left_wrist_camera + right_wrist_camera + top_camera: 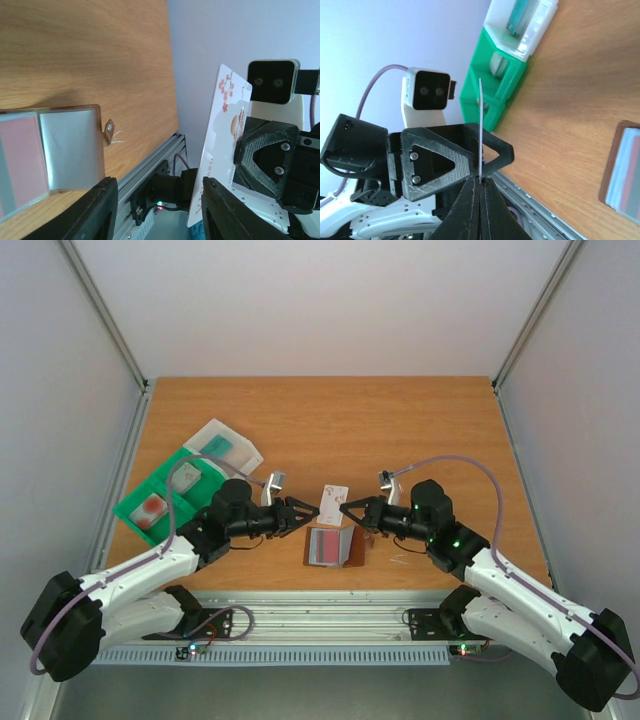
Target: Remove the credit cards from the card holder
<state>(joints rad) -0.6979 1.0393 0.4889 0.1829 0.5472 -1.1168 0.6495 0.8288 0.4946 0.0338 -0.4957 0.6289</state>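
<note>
**White card [335, 494] held between two grippers**

Green tray [135, 508] and clear box [245, 455] hold small items (one teal). The left gripper [310, 512] stands released; the right gripper [350, 508] pinches the blossom-printed card lettered "CARD". The open wallet [352, 548] nearby keeps a red card [325, 543].

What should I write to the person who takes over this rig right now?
Right end effector: shut on a white card, in the air, clear of the card holder.
Left end effector: open, close to that card.
Card holder: open on the table, red card inside.
Done: white card out. Left: set it down, pull the red card.
</note>
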